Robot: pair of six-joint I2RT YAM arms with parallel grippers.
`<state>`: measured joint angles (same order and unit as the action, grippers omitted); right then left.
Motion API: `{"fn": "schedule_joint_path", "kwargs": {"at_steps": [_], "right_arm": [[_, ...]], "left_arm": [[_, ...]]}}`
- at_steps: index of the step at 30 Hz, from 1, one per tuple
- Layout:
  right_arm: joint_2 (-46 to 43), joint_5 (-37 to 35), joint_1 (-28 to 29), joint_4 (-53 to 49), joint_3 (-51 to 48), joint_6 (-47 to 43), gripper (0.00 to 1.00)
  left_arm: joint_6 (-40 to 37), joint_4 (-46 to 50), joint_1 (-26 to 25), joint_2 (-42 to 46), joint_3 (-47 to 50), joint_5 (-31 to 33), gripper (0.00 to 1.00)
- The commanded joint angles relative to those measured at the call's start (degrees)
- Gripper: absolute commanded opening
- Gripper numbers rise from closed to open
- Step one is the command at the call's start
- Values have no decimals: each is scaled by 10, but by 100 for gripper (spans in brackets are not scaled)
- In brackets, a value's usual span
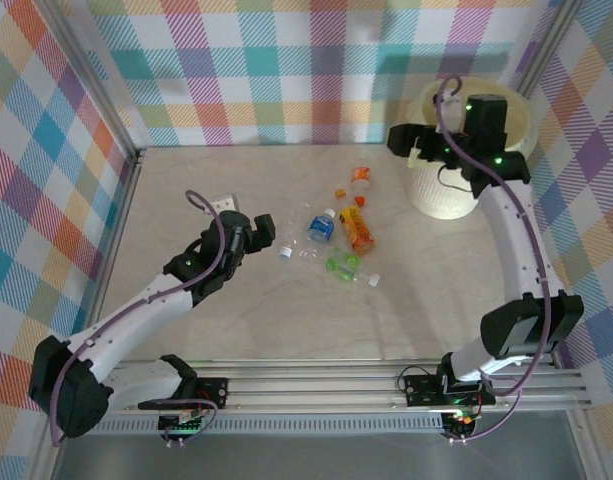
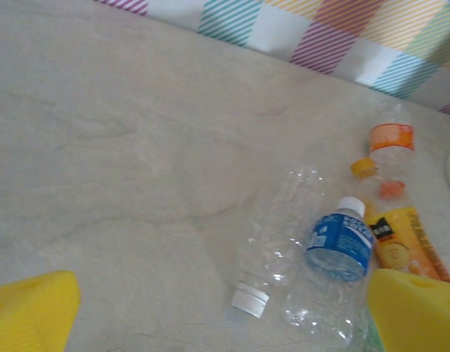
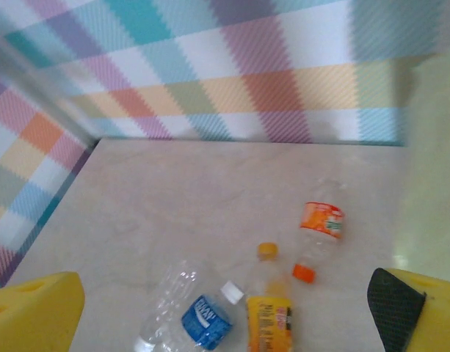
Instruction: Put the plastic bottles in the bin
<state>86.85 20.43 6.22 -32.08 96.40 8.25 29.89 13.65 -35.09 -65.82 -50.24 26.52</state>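
Plastic bottles [image 1: 320,227]: small, mostly clear, some crushed, lying loose on the worktop [image 1: 236,320]. Labels are blue, orange and yellow, with green bits among them. The cluster sits just ahead of the left gripper [image 1: 269,232], a clear crushed one nearest it. Bin [image 1: 438,195]: round, cream-white, just beside and below the right gripper [image 1: 402,141]. Both grippers are spread wide, holding nothing.

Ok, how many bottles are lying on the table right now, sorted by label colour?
blue-label bottle: 1
orange-label bottle: 1
yellow-orange bottle: 1
green-label bottle: 1
clear unlabelled bottle: 1
Total: 5. The small clear piece beside the green one is too small to tell and is not counted.
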Motion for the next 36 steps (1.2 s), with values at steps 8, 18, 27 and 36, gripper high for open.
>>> {"fn": "schedule_joint_path", "kwargs": {"at_steps": [8,18,27,36], "right_arm": [[66,-118,116,11,-103,-84,100],[235,-191,158,-71,-76,-80,85],[351,-251,180,-96,-19,-45,72],[275,-265,181,-49,-64,-62,50]], "left_arm": [[109,39,7,-39,-29,42,100],[118,64,11,-30,-22,45,100],[118,58,15,-32,-20,27,100],[84,28,16,-41,-22,-27,100]]}}
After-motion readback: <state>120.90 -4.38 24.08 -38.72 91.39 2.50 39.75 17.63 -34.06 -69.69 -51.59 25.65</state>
